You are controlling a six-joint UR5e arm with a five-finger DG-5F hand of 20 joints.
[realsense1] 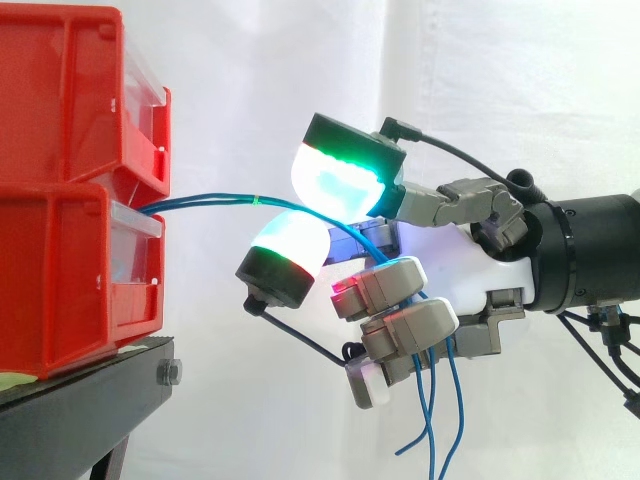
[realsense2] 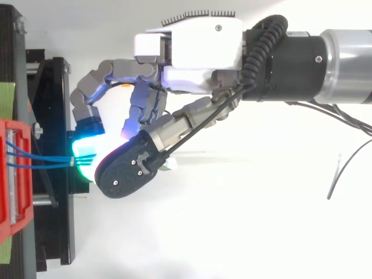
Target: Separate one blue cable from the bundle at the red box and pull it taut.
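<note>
— Status of robot hand (realsense1: 450,250)?
— Closed on the blue cables (realsense1: 205,200), with curled fingers (realsense1: 400,285) round the strands. Held to the right of the red box (realsense1: 70,280), apart from it, at about the level of its lower bin.

— Fingertip pads?
— Glowing. Green and cyan on the upper pad (realsense1: 340,170). Cyan-white on the lower pad (realsense1: 290,245), the one nearest the red box. Magenta on a curled fingertip further down, further from the red box.

— Route of the blue cables?
— Out of the front of the red box's lower bin, several strands together. Then rightward, away from the red box, in a nearly level run with a slight bow. Bound by a thin green band (realsense1: 256,200) between the red box and the pads. Then between the two large pads and down through the curled fingers. Loose ends (realsense1: 440,420) hanging below the robot hand, well right of the red box.

— One strand separated?
— Cannot tell. From above, blue cables (realsense2: 58,160) seen as three strands, spread slightly at the red box (realsense2: 26,192) and converging at the band, just short of the glowing pads.

— Support?
— Red box made up of two stacked bins, set on a black stand (realsense1: 90,400). White curtain (realsense1: 250,60) behind.
</note>
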